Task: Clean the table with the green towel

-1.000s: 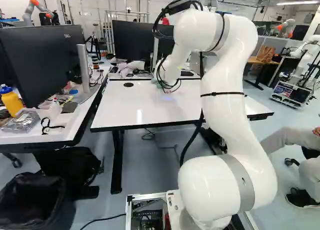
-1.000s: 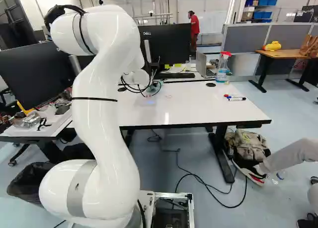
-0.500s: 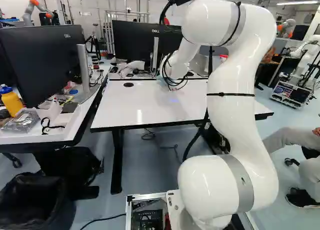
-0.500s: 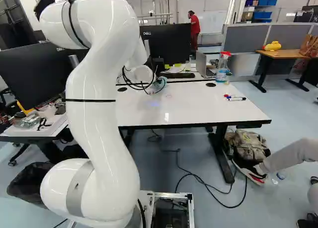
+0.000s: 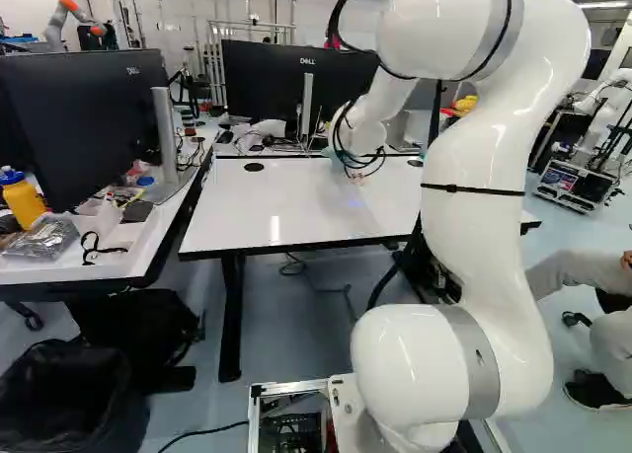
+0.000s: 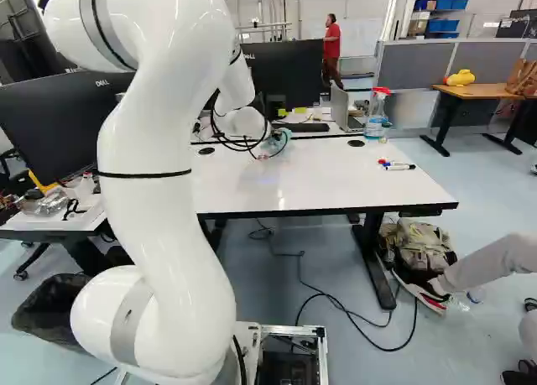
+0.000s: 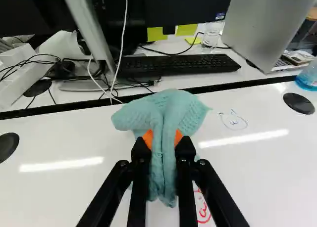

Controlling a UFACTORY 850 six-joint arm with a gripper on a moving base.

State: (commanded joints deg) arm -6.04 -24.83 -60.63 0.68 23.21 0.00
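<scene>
White table [image 6: 327, 179] with spray bottle [image 6: 377, 108] of blue liquid [image 6: 373, 129], jaws tight around green towel [image 7: 163, 115].

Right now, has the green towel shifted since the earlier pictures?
Yes: the towel, held in the black gripper, has moved right in the right base view, toward the round black grommet near the clear spray bottle.

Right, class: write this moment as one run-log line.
gripper shut on green towel | towel over white table | blue drawing and red drawing unwiped | cleaning unfinished
</scene>
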